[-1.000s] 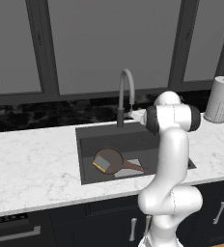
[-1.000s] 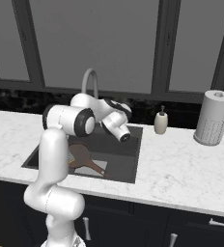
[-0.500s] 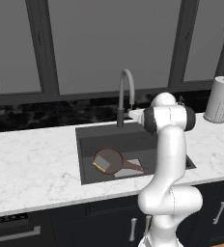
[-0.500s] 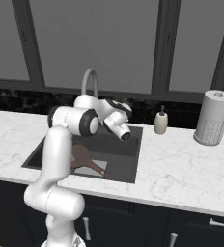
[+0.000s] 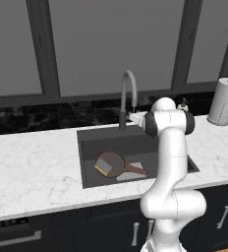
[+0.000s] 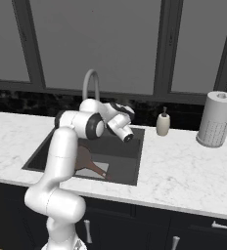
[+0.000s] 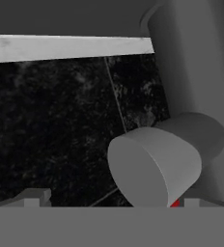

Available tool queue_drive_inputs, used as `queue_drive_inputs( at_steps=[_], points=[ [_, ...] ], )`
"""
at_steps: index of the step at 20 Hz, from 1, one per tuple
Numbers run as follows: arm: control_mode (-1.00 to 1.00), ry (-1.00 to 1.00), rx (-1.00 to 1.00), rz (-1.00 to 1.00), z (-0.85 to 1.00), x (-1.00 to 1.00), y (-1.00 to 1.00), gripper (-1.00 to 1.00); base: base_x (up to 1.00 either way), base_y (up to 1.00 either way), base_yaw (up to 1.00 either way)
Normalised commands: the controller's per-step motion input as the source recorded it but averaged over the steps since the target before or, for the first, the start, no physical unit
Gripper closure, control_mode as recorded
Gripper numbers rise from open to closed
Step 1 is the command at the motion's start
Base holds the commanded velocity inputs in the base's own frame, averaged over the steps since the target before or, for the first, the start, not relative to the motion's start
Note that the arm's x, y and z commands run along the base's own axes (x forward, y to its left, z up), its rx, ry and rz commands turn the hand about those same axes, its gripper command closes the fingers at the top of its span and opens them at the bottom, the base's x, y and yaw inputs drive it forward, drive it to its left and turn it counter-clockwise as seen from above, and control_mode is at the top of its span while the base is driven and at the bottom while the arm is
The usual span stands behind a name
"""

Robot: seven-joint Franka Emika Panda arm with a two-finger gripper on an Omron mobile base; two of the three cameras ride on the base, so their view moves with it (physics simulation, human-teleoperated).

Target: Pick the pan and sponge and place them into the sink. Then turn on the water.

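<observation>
The pan (image 5: 112, 163) and sponge (image 5: 103, 167) lay in the sink (image 5: 88, 146); no water ran. The gripper (image 7: 109, 205) sat at the faucet (image 5: 128, 96) handle (image 7: 154, 165); its jaws' spread couldn't be told.

White rounded arm segments (image 5: 171, 162), dark joint rings, bulbous white base

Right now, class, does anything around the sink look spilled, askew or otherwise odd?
Nothing stands out. The pan lies flat in the sink with the sponge resting in it, the faucet shows no stream, and the soap bottle and paper towel roll stand upright.
</observation>
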Motion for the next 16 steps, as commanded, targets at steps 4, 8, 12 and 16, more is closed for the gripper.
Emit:
queue_drive_inputs(
  at_steps=[4, 8, 12, 16],
  points=[
    [-1.00, 0.00, 0.00, -0.02, 0.00, 0.33, 0.00, -1.00, 0.00, 0.00, 0.00],
    [-1.00, 0.00, 0.00, -0.01, 0.00, 0.36, 0.00, -1.00, 0.00, 0.00, 0.00],
    [-1.00, 0.00, 0.00, -0.02, 0.00, 0.39, 0.00, -1.00, 0.00, 0.00, 0.00],
    [-1.00, 0.00, 0.00, -0.03, 0.01, 0.35, 0.00, 1.00, 0.00, 0.00, 0.00]
  ],
)
